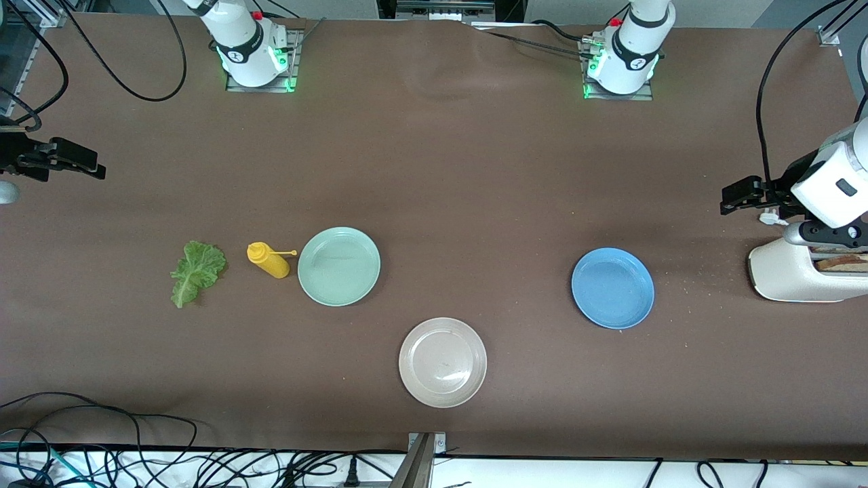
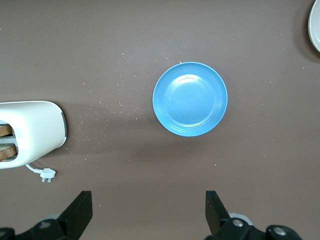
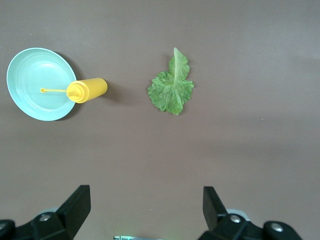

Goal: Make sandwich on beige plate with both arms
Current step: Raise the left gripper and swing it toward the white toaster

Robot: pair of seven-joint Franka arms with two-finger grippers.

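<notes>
I'm seeing the beige plate (image 1: 443, 362) lying bare nearest the camera. The lettuce (image 1: 196, 272) is sitting toward the right arm's end; bread (image 2: 6, 141) is peeking from the half-cropped toaster (image 1: 790, 274). Both the left gripper (image 2: 149, 212) and the right gripper (image 3: 147, 210) are hanging wide, holding nothing.

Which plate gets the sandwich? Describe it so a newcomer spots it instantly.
On the brown table lie three round plates. The beige plate lies nearest the front camera, empty. Unlike the mint-green plate and blue plate, it is pale beige-grey.

No legible text, label, brand or number on anything here.
</notes>
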